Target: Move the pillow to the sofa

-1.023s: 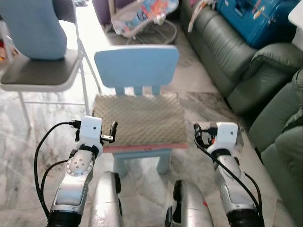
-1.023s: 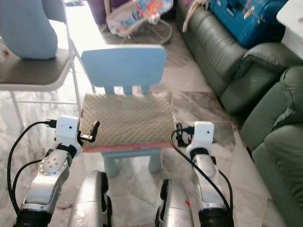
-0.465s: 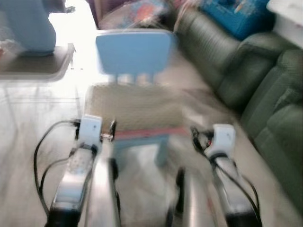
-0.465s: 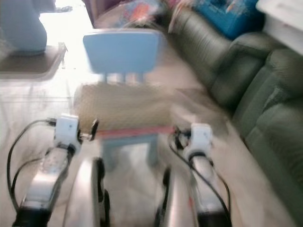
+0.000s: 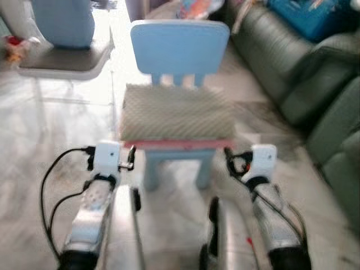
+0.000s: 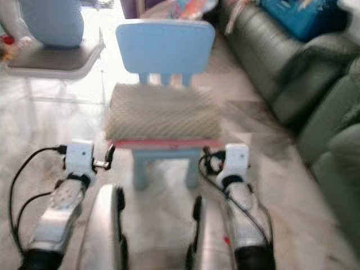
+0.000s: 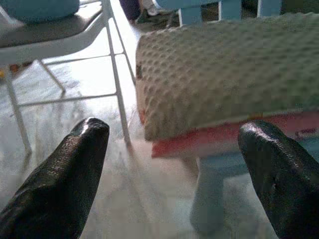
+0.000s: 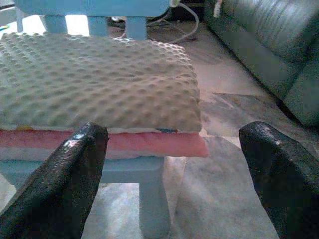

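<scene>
A beige dimpled pillow (image 5: 175, 115) with a pink underside lies flat on the seat of a small light-blue child's chair (image 5: 180, 46) straight ahead. The dark green sofa (image 5: 292, 67) runs along the right side. My left gripper (image 7: 169, 174) is open, held low just short of the pillow's left front corner (image 7: 209, 89). My right gripper (image 8: 174, 174) is open too, facing the pillow's right front corner (image 8: 109, 84). Neither gripper touches the pillow. Both wrists (image 5: 107, 160) (image 5: 261, 160) are low in front of me.
A grey folding chair (image 5: 62, 56) with a light-blue cushion stands at the far left. A blue suitcase (image 5: 306, 17) lies on the sofa at the top right, and a baby bouncer (image 5: 197, 7) sits behind the child's chair. Marble floor (image 5: 50, 135) lies around the chair.
The view has shifted and blurred as I move: the chair and pillow now sit a little higher in view and more centred. Both arms have come down, fingers still open.
</scene>
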Tool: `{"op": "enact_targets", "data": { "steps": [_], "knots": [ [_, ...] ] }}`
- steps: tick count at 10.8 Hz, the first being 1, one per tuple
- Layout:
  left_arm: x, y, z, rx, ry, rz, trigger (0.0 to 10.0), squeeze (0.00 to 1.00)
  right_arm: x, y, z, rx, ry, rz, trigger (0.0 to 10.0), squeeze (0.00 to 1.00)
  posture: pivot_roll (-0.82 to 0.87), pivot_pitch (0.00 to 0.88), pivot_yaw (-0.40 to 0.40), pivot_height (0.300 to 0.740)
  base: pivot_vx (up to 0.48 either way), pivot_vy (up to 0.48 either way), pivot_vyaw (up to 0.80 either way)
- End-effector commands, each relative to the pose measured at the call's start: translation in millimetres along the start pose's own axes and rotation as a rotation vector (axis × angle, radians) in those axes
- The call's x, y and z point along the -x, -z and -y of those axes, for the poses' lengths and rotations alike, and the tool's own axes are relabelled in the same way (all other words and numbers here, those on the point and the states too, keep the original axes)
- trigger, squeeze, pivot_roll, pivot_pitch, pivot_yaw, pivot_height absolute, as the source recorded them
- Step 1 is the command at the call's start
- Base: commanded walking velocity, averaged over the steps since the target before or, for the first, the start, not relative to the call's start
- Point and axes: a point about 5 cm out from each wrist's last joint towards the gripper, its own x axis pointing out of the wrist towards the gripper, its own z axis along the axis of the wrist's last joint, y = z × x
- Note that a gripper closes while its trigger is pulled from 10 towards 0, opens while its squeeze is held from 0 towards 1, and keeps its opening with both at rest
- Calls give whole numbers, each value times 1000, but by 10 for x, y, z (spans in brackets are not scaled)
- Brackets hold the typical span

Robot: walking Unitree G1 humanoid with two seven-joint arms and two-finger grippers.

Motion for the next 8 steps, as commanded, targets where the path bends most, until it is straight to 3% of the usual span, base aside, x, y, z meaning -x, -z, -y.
{"op": "enact_targets", "data": {
  "steps": [1, 5, 8],
  "knots": [
    [-29, -56, 11, 1, -6, 19, 10000, 0, -11, -57, 34, 6, 1, 22, 10000, 0, 11, 92, -48, 522, 0, 0, 0],
    [-27, -60, 1, 20, -10, 29, 10000, 0, -7, -70, 46, 17, -11, 29, 10000, 0, 6, 93, -52, 522, 0, 0, 0],
    [-44, -66, 9, 29, -8, 30, 10000, 0, -15, -76, 37, 12, -14, 31, 10000, 0, 4, 94, -54, 522, 99, 0, 300]
  ]
}}
